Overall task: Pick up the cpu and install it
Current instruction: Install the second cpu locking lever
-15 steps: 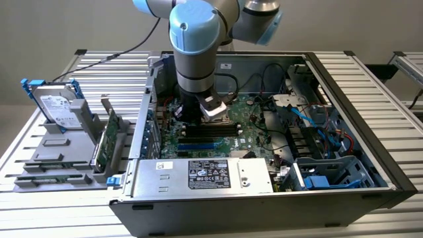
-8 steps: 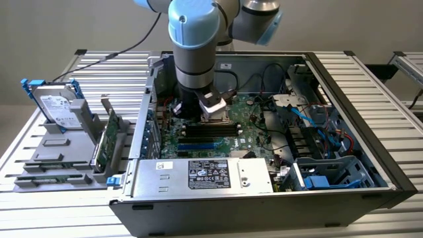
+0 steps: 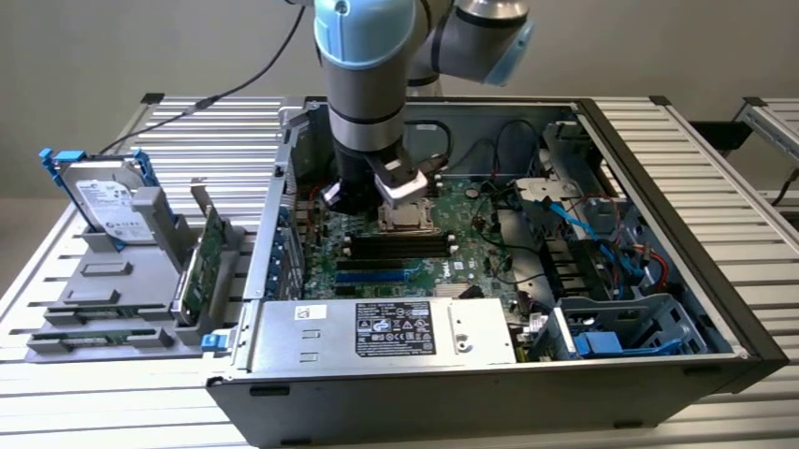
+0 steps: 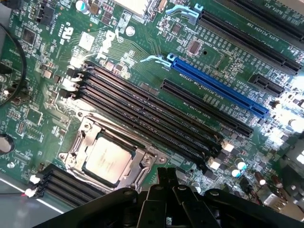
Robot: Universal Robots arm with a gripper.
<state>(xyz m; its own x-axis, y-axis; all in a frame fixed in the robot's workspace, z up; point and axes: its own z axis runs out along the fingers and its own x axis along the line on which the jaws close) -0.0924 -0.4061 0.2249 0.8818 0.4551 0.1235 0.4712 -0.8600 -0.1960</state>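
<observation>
The cpu (image 4: 107, 159), a small square chip with a dull silver top, lies flat in the metal-framed socket on the green motherboard (image 4: 142, 61). In the exterior view the cpu (image 3: 406, 220) sits in the socket just below the arm's tool. My gripper (image 4: 166, 176) hovers above the board beside the socket, a little off the chip. Its black fingers are pressed together with nothing between them. In the exterior view my gripper (image 3: 397, 194) reaches down into the open computer case (image 3: 699, 281).
Black memory slots (image 4: 152, 118) and a blue card slot (image 4: 218, 88) run beside the socket. A silver box with a black sticker (image 3: 387, 332) fills the case front. Cables (image 3: 587, 224) crowd the exterior view's right. A labelled hard drive (image 3: 107, 201) stands in a grey rack outside.
</observation>
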